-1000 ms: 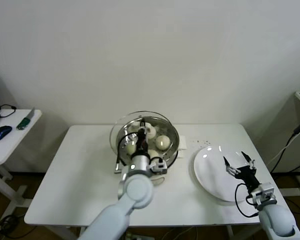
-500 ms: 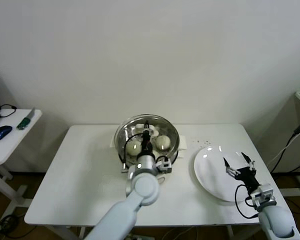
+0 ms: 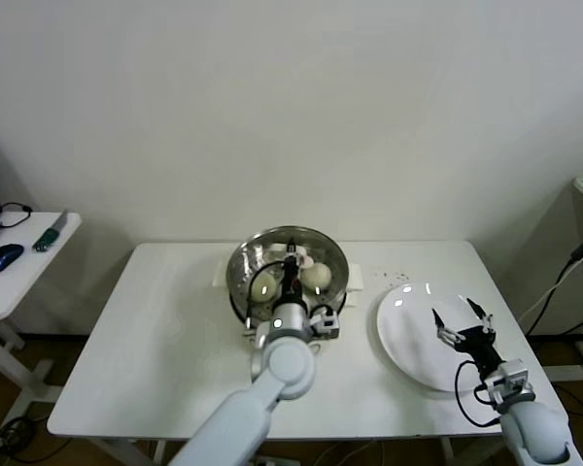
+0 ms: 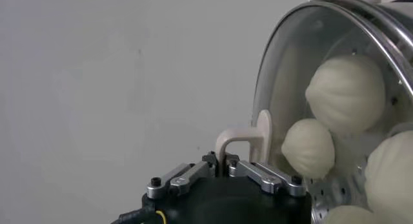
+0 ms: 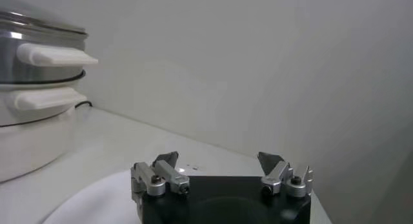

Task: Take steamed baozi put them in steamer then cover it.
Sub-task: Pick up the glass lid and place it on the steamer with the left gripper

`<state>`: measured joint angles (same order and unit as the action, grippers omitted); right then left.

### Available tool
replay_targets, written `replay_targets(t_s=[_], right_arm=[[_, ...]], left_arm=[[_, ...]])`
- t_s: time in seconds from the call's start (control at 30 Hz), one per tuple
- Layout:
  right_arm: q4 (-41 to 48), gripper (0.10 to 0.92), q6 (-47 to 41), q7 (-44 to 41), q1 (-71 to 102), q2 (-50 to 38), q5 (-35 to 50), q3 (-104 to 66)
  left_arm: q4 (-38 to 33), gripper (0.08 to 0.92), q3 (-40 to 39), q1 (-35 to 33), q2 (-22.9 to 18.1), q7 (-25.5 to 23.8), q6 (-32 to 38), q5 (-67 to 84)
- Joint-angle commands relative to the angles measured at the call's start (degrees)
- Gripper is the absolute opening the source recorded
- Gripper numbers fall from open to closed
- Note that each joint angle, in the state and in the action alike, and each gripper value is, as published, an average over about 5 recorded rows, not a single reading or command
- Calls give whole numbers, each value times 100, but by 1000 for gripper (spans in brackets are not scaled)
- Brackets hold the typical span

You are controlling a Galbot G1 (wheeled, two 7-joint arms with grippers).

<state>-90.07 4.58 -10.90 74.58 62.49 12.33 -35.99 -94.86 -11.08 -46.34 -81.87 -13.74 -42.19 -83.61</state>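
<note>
The steamer (image 3: 341,269) stands at the table's back middle, with several cream-white baozi (image 3: 317,277) inside. A clear glass lid (image 3: 316,241) lies over it. My left gripper (image 3: 291,262) is above the steamer's middle, shut on the lid's white handle (image 4: 242,137). In the left wrist view the baozi (image 4: 346,93) show through the lid (image 4: 290,77). My right gripper (image 3: 460,320) is open and empty just above the white plate (image 3: 408,340) at the right. It also shows in the right wrist view (image 5: 219,164), with the steamer (image 5: 32,57) far off.
A side table (image 3: 19,272) at the far left holds small items. The wall stands close behind the steamer. The bare plate (image 5: 84,203) lies under my right gripper near the table's right front.
My left gripper has carried the glass lid to the right and down, from off-centre at the steamer's left to squarely over it. The right gripper has stayed put.
</note>
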Motion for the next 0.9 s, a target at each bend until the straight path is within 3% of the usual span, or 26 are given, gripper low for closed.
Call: replay_targets(t_s=[0.03,0.9], right_arm=[[13,823,7,-25,-14,21,-28,-1],[3,823,39,-67,24,82,-92,-40]], left_arm=[[49,153,-37,1,12,-4,-281,58],[221,153,-124,98,142,380,-281,435]])
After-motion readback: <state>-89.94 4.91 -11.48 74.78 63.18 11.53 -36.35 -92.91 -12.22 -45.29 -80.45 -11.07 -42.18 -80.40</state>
